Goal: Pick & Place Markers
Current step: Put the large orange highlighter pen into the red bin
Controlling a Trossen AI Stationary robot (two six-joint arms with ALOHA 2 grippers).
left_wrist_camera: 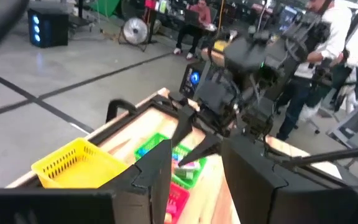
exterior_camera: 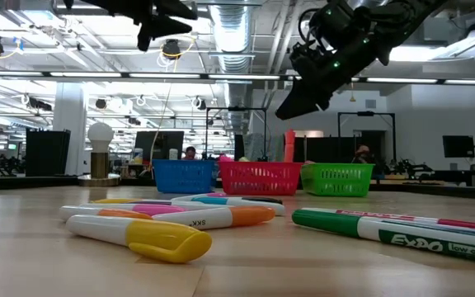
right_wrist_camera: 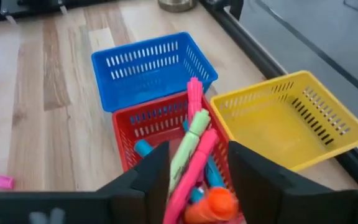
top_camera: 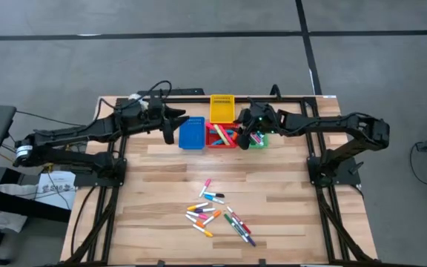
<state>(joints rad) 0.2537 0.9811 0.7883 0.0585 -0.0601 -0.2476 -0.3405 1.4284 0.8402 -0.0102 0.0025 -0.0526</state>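
Nearest the front edge of the pale wooden bench (top_camera: 154,185), a loose scatter of slim markers (top_camera: 217,215) in mixed colours lies flat, some touching and some crossing; in the low view a yellow-capped white highlighter (exterior_camera: 143,234) lies closest, an orange-tipped one just behind it, and a green-capped white dry-erase marker (exterior_camera: 369,224) off to one side. Farther back, three small square plastic mesh bins stand in a row: the blue bin (top_camera: 192,133), the red bin (top_camera: 221,137) touching it, and the green bin (top_camera: 258,140) on the other side. The red bin holds several more markers (right_wrist_camera: 194,162) leaning upright and tilted, pink, light green, blue and orange among them, and the green bin also has some inside. A yellow mesh bin (top_camera: 222,107) sits just behind the red one, toward the far edge. The right gripper (right_wrist_camera: 194,177) hangs above the red bin with its fingers parted and nothing clamped between them, the standing markers showing in the gap. The left gripper (top_camera: 170,127) hovers just beside the blue bin, raised off the bench, fingers partly open and empty. Beyond the bench, people stand in the room.
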